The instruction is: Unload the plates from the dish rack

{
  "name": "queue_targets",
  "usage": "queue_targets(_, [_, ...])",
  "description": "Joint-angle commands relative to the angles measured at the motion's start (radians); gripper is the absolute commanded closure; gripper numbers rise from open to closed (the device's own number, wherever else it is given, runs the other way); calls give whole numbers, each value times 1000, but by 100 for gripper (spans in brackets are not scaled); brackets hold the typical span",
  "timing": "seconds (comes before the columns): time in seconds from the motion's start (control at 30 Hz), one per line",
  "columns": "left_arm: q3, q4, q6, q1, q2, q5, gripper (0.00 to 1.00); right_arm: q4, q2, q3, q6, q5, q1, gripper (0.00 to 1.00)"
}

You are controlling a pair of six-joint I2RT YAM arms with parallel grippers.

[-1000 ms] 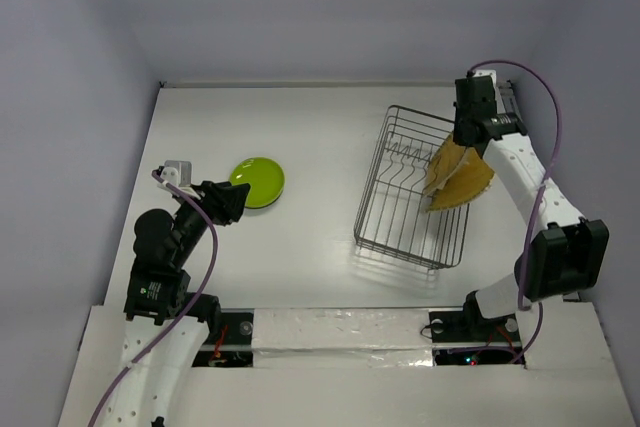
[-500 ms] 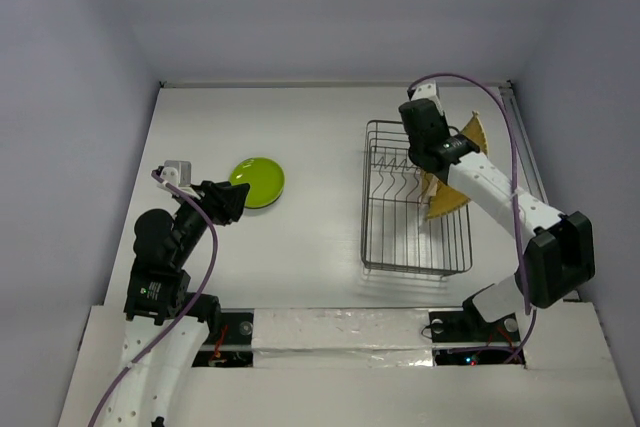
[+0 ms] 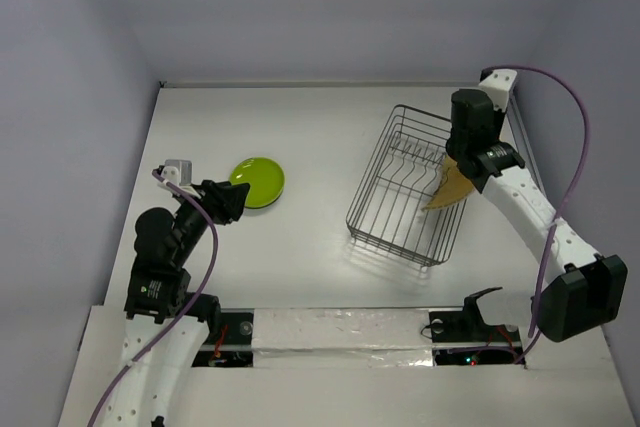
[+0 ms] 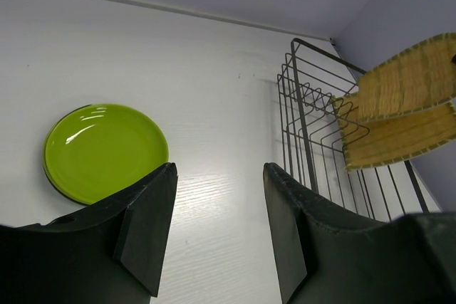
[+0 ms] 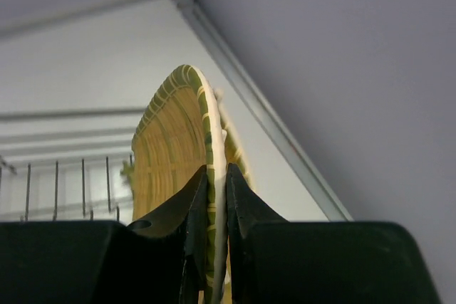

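A wire dish rack (image 3: 400, 192) stands skewed on the right of the white table. My right gripper (image 3: 463, 159) is at its right side, shut on the rim of an upright woven straw plate (image 5: 214, 133), seen from above as a tan wedge (image 3: 448, 190). A second woven plate (image 5: 236, 153) stands just behind it. The left wrist view shows both woven plates (image 4: 406, 108) in the rack (image 4: 313, 126). A green plate (image 3: 257, 181) lies flat on the table at the left. My left gripper (image 3: 237, 200) hovers just beside the green plate (image 4: 105, 150), open (image 4: 217, 236) and holding nothing.
A metal rail (image 5: 256, 97) runs along the table's right edge beside the purple wall (image 5: 342, 69), close behind the plates. Bare white tabletop (image 3: 320, 167) lies between the green plate and the rack.
My right arm swung left over the rack, then back to the right with the woven plate in its grip. The rack turned with it and now sits skewed. The left arm stayed still.
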Motion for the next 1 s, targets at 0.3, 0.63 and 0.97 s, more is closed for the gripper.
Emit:
queue_targets(0.3, [1,34,-3,-4,28,2,52,206,-78,146,4,-77,20,100])
queue_targets(0.63, [3,24,-6,-4,5,-35,53,119,48,294,143,-882,221,100])
queue_targets(0.97, [3,16,-8,-4,-7,-58,54,90,341,378,70,-1077,370,100])
